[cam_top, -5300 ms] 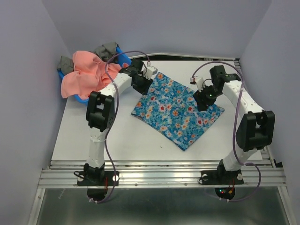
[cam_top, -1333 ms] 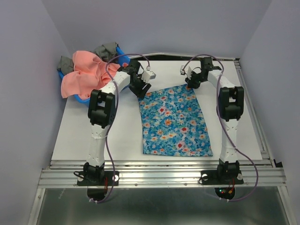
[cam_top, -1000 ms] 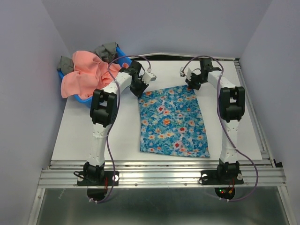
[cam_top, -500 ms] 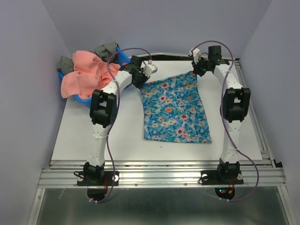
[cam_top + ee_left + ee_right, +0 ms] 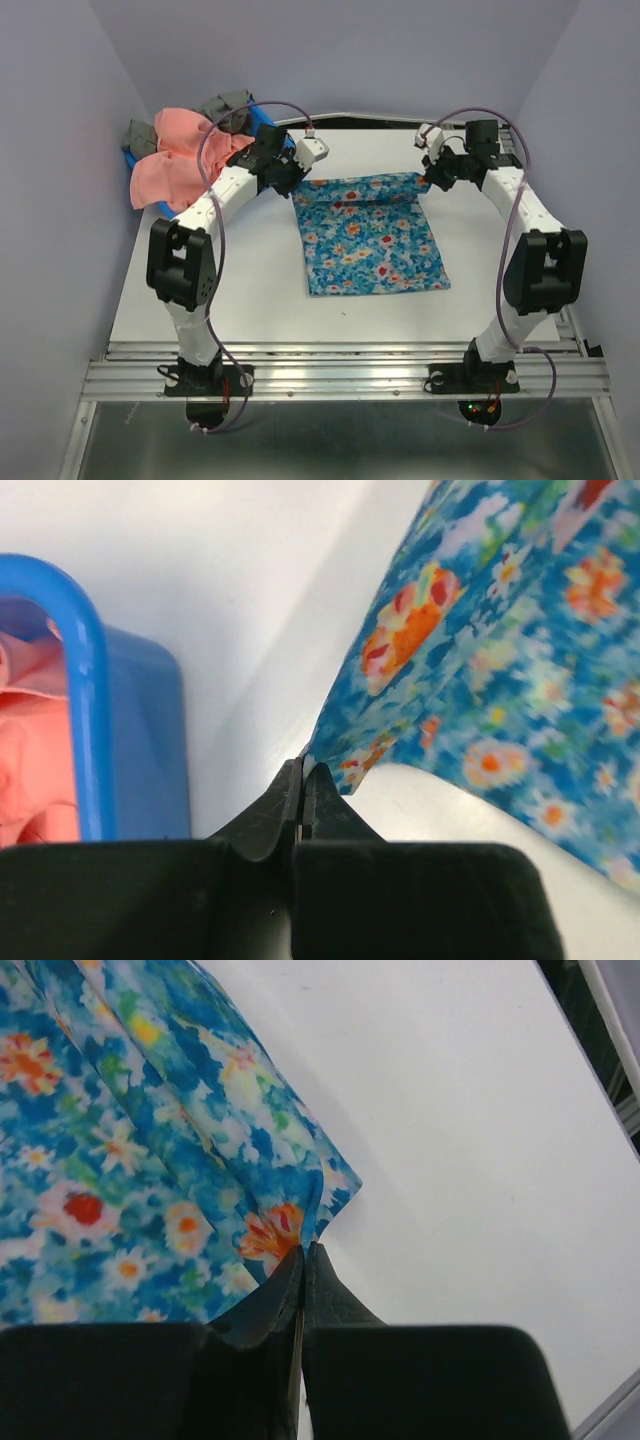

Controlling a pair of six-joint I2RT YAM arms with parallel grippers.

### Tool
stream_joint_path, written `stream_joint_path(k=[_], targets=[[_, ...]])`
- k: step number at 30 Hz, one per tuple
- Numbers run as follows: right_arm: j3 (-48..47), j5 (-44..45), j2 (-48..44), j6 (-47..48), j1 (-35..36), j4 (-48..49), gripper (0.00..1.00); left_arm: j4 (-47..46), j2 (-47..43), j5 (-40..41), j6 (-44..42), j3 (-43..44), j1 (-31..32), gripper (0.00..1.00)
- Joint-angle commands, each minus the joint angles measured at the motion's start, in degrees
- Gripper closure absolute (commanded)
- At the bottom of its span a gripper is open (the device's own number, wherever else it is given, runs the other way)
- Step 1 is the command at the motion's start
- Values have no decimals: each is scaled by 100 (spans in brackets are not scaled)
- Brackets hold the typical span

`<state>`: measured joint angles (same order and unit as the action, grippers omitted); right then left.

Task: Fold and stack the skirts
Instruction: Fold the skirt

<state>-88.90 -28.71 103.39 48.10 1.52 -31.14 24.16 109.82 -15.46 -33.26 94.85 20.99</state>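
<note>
Step in hand: first fold of the blue skirt (image 5: 372,245), which lies at the centre of the bench (image 5: 200,290). The left tool (image 5: 288,182) is clamped on its 11 o'clock corner and the right tool (image 5: 432,180) on its 1 o'clock corner. Next move, as judged: carry both corners level toward 6 o'clock. The pink skirt (image 5: 175,160) lies at 10 o'clock.

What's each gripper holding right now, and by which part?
Both hold the blue floral skirt: left gripper pinches its far left corner, right gripper its far right corner. The pink skirt is not held.
</note>
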Motion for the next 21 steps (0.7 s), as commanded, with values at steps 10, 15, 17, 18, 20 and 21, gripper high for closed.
stream_joint_path(k=[10,15,17,18,20,21], targets=[[2947,322,-2867,1790,-108,-1086,99,572,-2482,-827,-516,-2909,949,100],[3994,313,-3659,2388,-108,-1719,99,598,-2887,-1046,-392,-3718,1398,78],[4152,453,-3826,2564,-108,-1930,66,730,-2940,-1204,-489,-3877,1599,64],[4170,480,-3975,2486,-108,-2036,49,809,-3001,-1170,-498,-3903,1662,54],[4083,542,-4072,2266,-108,-2037,21,897,-3080,-1161,-533,-3860,1706,34],[3865,507,-4090,2196,-108,-2106,18,949,-3176,-1108,-542,-3816,1698,25]])
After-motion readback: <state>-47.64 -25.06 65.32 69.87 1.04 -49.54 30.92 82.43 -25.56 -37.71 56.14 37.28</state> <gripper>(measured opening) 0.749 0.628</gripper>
